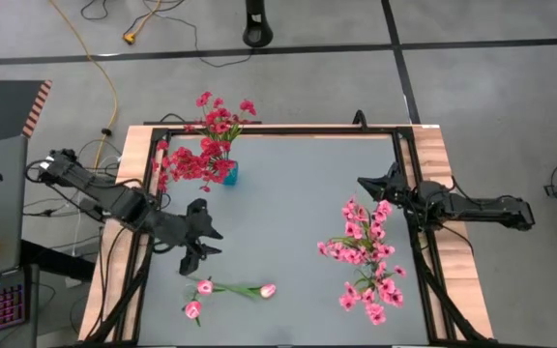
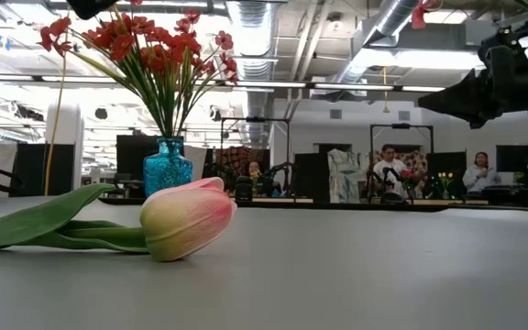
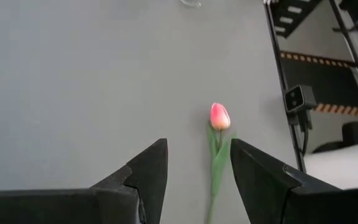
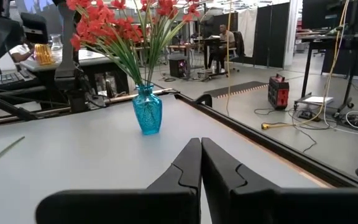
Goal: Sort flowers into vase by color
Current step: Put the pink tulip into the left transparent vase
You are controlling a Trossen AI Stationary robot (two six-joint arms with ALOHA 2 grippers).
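Left hand open short of the pink tulips; right hand closed and empty.

Left hand [image 1: 204,244] hovers lower left of the frame, fingers spread, still short of the tulips [image 1: 230,290] lying on the grey bench [image 1: 288,193]. Red flowers [image 1: 206,145] fill the blue vase [image 1: 228,174] at upper left; pink sprigs [image 1: 366,256] stand at lower right, near the right hand [image 1: 370,184].

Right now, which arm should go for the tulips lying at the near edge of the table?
Left. Its end effector hangs open still short of the tulips, with one bud lined up between its fingers in the left wrist view. The right end effector is shut and waits across the table, beside the pink flowers.
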